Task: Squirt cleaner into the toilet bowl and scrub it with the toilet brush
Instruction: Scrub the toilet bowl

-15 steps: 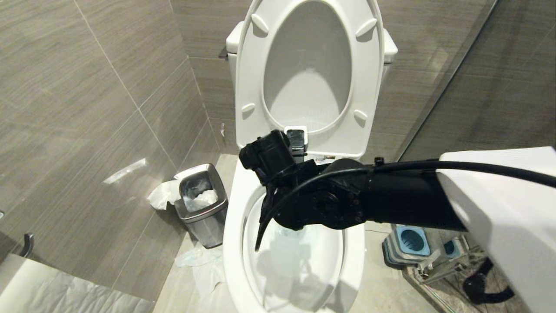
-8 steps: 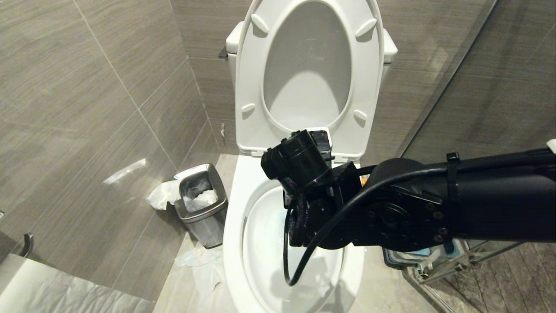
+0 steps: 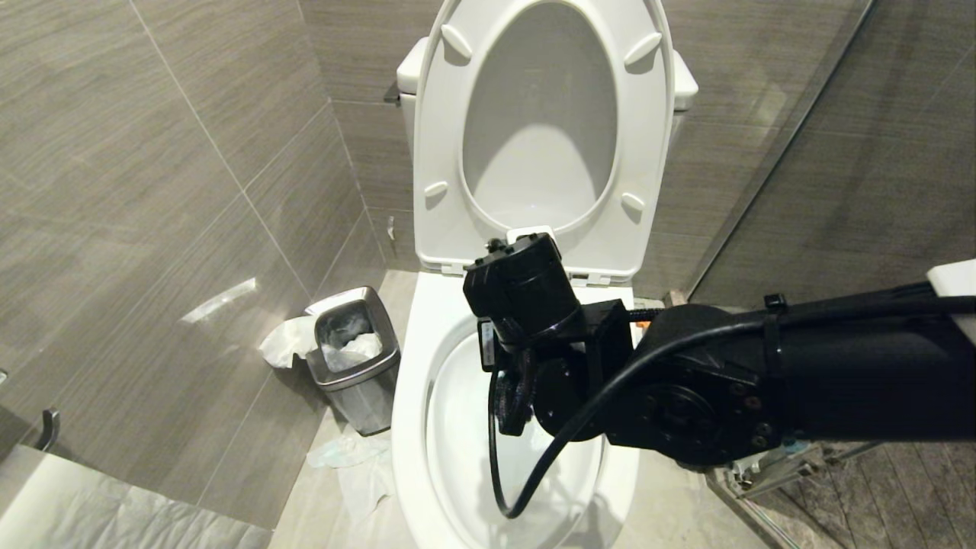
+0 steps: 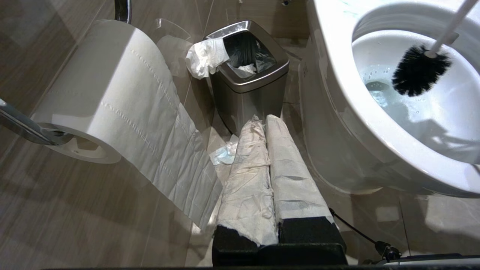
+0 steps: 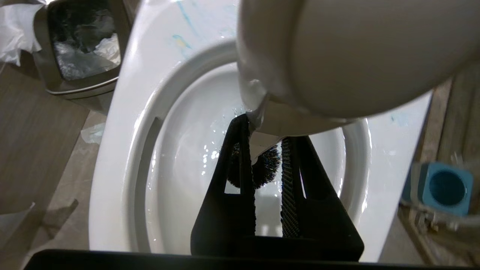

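Note:
The white toilet bowl (image 3: pixel 412 396) stands with seat and lid raised. My right arm (image 3: pixel 686 389) reaches over it and hides its own gripper in the head view. In the right wrist view my right gripper (image 5: pixel 268 129) is shut on the white handle of the toilet brush (image 5: pixel 337 56), whose black bristle head (image 5: pixel 258 170) hangs inside the basin. The left wrist view shows that head (image 4: pixel 420 71) just above the water, its handle slanting upward. Blue cleaner streaks (image 5: pixel 183 15) mark the rim; the bottle is out of view. My left gripper (image 4: pixel 264 120), wrapped in white, is shut and parked low beside the bowl.
A small steel bin (image 3: pixel 354 354) with tissue spilling out stands left of the toilet, with paper scraps (image 3: pixel 358 465) on the floor. A toilet paper roll (image 4: pixel 105 93) hangs by my left arm. The blue holder (image 5: pixel 446 187) sits right of the bowl, beside a glass wall (image 3: pixel 801 152).
My right wrist has swung a little to the right over the bowl and the forearm has dropped lower, now covering the blue holder in the head view. The left arm has stayed still.

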Robot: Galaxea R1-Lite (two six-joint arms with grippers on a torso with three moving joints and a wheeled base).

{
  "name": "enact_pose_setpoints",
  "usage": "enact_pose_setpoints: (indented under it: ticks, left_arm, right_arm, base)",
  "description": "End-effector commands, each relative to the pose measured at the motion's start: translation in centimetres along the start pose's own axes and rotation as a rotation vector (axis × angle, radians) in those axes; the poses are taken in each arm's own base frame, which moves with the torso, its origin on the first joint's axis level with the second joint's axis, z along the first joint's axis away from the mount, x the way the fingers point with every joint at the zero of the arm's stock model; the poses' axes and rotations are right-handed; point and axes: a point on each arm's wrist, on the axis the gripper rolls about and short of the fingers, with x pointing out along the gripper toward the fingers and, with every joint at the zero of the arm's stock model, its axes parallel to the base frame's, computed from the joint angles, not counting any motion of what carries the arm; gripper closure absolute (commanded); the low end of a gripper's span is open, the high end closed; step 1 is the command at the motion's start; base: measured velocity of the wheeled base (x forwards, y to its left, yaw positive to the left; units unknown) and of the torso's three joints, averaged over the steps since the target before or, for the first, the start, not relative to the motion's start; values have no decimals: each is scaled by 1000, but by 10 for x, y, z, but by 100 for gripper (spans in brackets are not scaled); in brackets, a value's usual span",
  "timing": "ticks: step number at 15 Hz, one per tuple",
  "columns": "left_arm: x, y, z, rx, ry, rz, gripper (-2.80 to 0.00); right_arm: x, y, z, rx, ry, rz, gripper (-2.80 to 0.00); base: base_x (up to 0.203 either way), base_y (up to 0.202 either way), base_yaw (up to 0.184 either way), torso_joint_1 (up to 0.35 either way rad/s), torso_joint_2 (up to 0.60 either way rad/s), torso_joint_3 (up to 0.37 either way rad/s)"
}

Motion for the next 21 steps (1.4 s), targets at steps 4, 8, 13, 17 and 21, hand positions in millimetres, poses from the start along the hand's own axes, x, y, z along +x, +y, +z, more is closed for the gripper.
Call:
enact_pose_setpoints:
  ticks: [4, 8, 13, 17, 21]
  left_arm:
    - [0, 0, -1, 0, 4, -1, 0]
    - [0, 0, -1, 0, 4, 1, 0]
    - [0, 0, 0, 0, 2, -1, 0]
    - [0, 0, -1, 0, 4, -1, 0]
    - [0, 0, -1, 0, 4, -1, 0]
  right_arm:
    - [16, 10, -24, -147, -111, 99, 0]
    - [25, 16, -34, -162, -92, 134, 0]
    - [45, 12, -28, -144, -104, 95, 0]
    - [57, -3, -23, -135, -104, 49, 0]
    - [43, -19, -18, -143, -99, 39, 0]
  base:
    - [0, 0, 0, 0, 0, 0]
    - [0, 0, 0, 0, 0, 0]
    - [0, 0, 0, 0, 0, 0]
    - [0, 0, 0, 0, 0, 0]
    - [0, 0, 0, 0, 0, 0]
